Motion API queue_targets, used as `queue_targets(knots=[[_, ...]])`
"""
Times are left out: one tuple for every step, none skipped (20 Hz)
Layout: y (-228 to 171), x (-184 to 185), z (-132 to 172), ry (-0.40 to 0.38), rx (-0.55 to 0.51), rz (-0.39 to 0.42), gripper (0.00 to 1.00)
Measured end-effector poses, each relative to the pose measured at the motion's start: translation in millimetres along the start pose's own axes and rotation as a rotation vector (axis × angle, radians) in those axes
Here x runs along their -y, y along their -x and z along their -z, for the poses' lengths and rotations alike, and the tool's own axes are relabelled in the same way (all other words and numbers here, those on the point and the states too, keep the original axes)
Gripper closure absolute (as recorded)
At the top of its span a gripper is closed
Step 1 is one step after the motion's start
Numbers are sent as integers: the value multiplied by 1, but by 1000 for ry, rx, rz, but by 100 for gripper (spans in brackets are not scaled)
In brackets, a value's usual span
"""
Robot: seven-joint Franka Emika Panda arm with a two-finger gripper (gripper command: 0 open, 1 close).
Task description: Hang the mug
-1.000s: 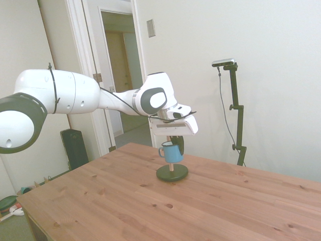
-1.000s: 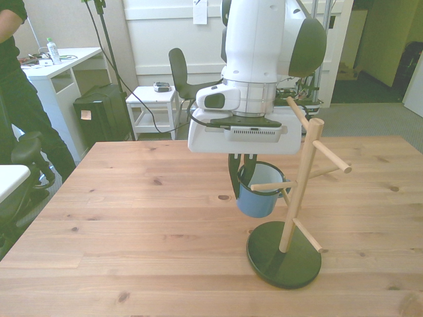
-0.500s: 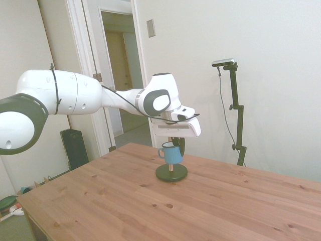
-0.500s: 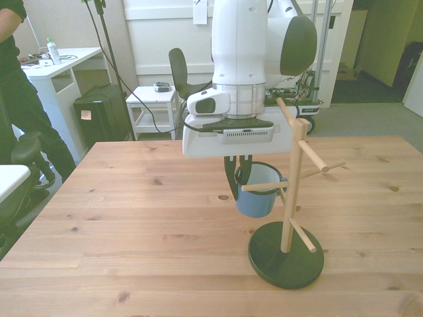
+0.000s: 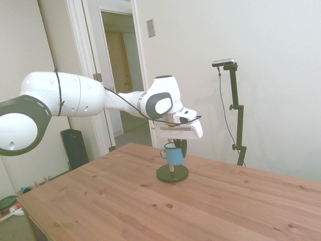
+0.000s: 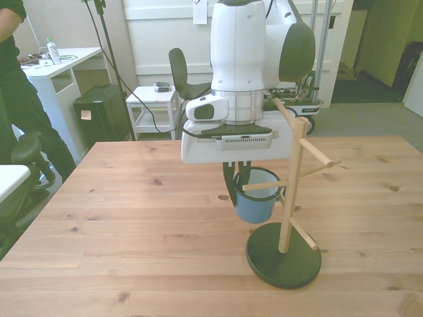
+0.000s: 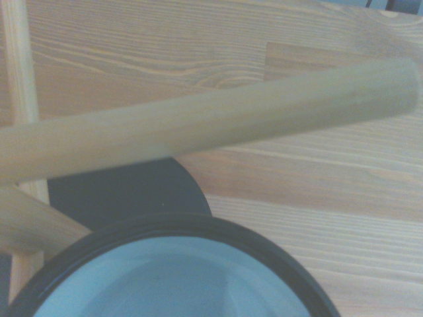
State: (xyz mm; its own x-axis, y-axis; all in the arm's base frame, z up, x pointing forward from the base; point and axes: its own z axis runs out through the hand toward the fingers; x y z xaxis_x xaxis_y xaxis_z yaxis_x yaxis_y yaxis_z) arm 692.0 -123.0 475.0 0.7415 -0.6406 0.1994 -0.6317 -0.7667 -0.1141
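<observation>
The light-blue mug [image 6: 255,202] hangs upright in the air, with my gripper [image 6: 232,185] shut on its rim at the side toward the front view's left. It is right beside the wooden mug tree [image 6: 291,186], which stands on a dark round base [image 6: 283,255]. One low peg [image 6: 266,186] runs across the front of the mug's rim. From the side I see the mug [image 5: 174,155] under the gripper [image 5: 177,145], above the base [image 5: 172,173]. Close up, the mug's dark rim [image 7: 173,224] and light-blue inside lie just below a peg [image 7: 211,119]. The handle is in view from the side.
A person [image 6: 14,99] stands beyond the table at the front view's left, next to a white desk [image 6: 49,63]. A chair [image 6: 180,72] and a small white cart [image 6: 156,105] stand behind the table. Higher pegs [image 6: 317,153] stick out toward the front view's right.
The gripper has carried the mug slightly lower and further against the tree. The tree's pole, leaning a second ago, now stands nearly upright, and its pegs have turned a little.
</observation>
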Motion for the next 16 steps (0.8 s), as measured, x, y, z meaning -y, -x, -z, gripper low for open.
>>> queue_targets(knots=[[0,0,0,0,-1,1,100],[0,1,-1,1,-3,3,100],[1,2,-2,1,-9,5,100],[1,2,-3,0,-13,6,100],[2,3,-5,0,-14,8,100],[3,3,-6,-1,-17,8,100],[3,2,-7,-1,-18,-2,0],[3,2,-8,2,-18,-16,0],[4,1,-8,5,-19,-21,0],[4,1,-8,8,-24,-20,0],[4,1,-7,10,-31,-18,0],[5,2,-7,11,-36,-17,0],[5,2,-7,12,-38,-17,0],[6,1,-8,12,-39,-17,0],[7,1,-8,12,-40,-17,0],[7,0,-8,13,-42,-16,0]])
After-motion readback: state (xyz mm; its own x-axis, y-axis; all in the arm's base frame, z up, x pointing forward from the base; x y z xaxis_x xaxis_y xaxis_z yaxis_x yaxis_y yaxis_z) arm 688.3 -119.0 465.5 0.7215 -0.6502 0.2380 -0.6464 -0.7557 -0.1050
